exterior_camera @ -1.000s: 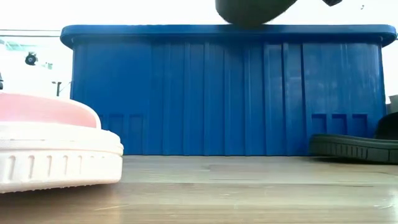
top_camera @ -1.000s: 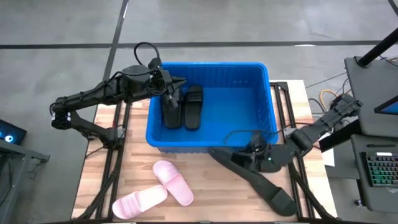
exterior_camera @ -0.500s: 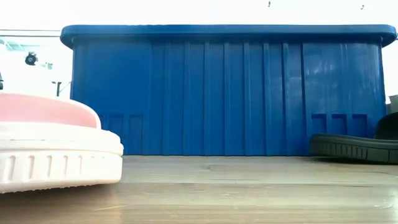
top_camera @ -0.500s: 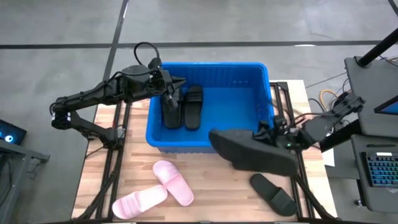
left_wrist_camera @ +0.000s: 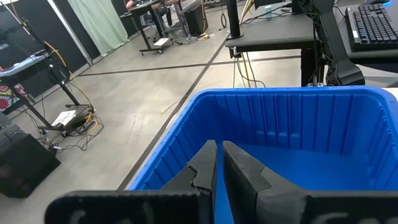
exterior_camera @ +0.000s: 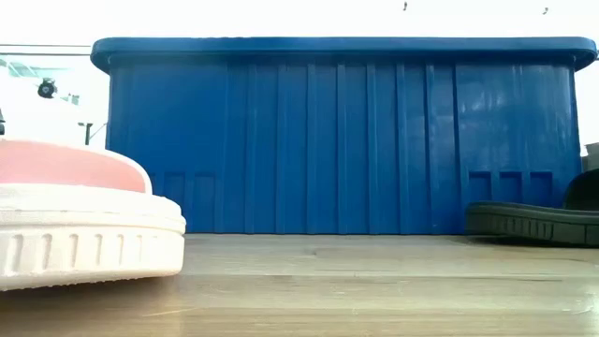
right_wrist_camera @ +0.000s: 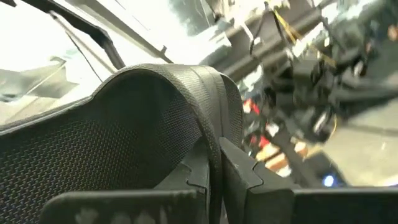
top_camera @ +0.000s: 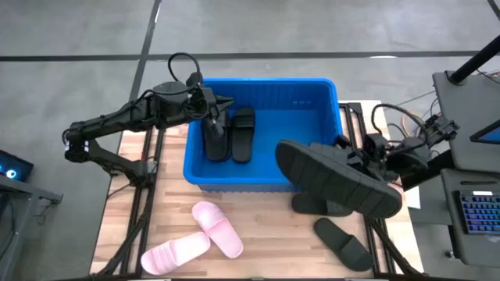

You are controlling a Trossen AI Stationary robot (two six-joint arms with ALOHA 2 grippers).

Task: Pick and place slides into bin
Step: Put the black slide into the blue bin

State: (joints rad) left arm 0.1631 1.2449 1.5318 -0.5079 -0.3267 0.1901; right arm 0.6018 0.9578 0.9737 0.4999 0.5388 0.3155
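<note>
The blue bin (top_camera: 305, 101) stands at the table's far middle with two black slides (top_camera: 244, 134) lying inside at its left. My left gripper (top_camera: 226, 103) (left_wrist_camera: 219, 149) hangs shut above the bin's left part, holding nothing. My right gripper (top_camera: 355, 160) (right_wrist_camera: 214, 146) is shut on a third black slide (top_camera: 336, 178), raised over the bin's near right corner. Another black slide (top_camera: 344, 242) (exterior_camera: 533, 220) lies flat on the table at the near right. Two pale pink slides (top_camera: 217, 228) (exterior_camera: 75, 215) lie at the near left. My right gripper pinches the edge of the black slide's wide strap (right_wrist_camera: 208, 118) between its two fingers. The fingers come from the table's right side and slant upward. The slide is lifted clear of the table and tilted, stretching from the gripper toward the table's left.
The bin's right half (top_camera: 312, 133) holds nothing. Bare wood (top_camera: 273, 234) shows between the pink slides and the black slide on the table. A desk with a keyboard (top_camera: 476, 215) stands beyond the table's right edge.
My right gripper has risen and tipped its fingers upward, drawing back toward the table's right edge. The black slide it holds has come up from about the height of the bin's rim and swung higher, now tilted over the bin's near right corner.
</note>
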